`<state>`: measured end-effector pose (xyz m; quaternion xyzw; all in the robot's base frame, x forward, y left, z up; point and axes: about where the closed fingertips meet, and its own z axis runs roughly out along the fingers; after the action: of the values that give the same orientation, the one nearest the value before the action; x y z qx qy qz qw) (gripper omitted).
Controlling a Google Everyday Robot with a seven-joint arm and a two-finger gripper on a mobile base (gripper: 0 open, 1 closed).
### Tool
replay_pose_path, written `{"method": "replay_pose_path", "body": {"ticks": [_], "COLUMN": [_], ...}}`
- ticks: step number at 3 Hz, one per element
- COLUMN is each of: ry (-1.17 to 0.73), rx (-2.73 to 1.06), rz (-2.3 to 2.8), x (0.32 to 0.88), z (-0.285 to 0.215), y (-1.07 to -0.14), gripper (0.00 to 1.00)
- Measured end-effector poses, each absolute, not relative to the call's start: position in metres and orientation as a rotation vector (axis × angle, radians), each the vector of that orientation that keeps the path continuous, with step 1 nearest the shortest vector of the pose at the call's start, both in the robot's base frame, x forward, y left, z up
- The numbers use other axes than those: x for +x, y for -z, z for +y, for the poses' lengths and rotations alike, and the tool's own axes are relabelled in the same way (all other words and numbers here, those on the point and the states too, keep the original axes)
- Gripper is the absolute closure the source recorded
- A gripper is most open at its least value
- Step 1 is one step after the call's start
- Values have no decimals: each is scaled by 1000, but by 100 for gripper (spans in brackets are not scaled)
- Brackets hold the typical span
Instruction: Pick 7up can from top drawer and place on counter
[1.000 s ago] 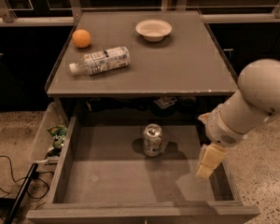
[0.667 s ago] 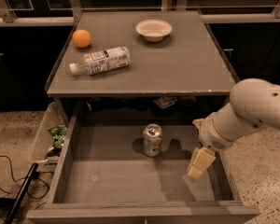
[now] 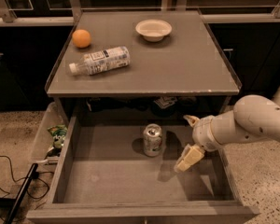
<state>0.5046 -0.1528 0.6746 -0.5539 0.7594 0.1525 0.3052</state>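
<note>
The 7up can (image 3: 152,140) stands upright in the middle of the open top drawer (image 3: 116,178), towards its back. My gripper (image 3: 189,139) is inside the drawer just right of the can, at about the can's height and not touching it. It is open and empty, with one pale fingertip (image 3: 192,120) towards the back and the other towards the front. The white arm reaches in from the right. The counter (image 3: 177,66) lies above the drawer.
On the counter lie a clear plastic bottle (image 3: 100,60) on its side, an orange (image 3: 81,38) and a white bowl (image 3: 153,29). A side bin with a green packet (image 3: 57,136) hangs left of the drawer. A cable (image 3: 9,169) runs on the floor at left.
My arm and gripper have moved left and down inside the drawer, closer to the can. The can and the things on the counter have not moved.
</note>
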Motion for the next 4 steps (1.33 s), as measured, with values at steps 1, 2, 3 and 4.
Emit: {"method": "replay_pose_path", "body": {"ticks": [1,2,3,4], "ry": [-509,-631,-744,-751], "rx": [-1395,-1354,-1353,-1351], "rz": [1886,1794,1718,1716], "x": [516,523,527,527], "z": [-138,-115,-87,-86], "y": [-667,-661,-663,-662], "gripper": [0,0,0,0]}}
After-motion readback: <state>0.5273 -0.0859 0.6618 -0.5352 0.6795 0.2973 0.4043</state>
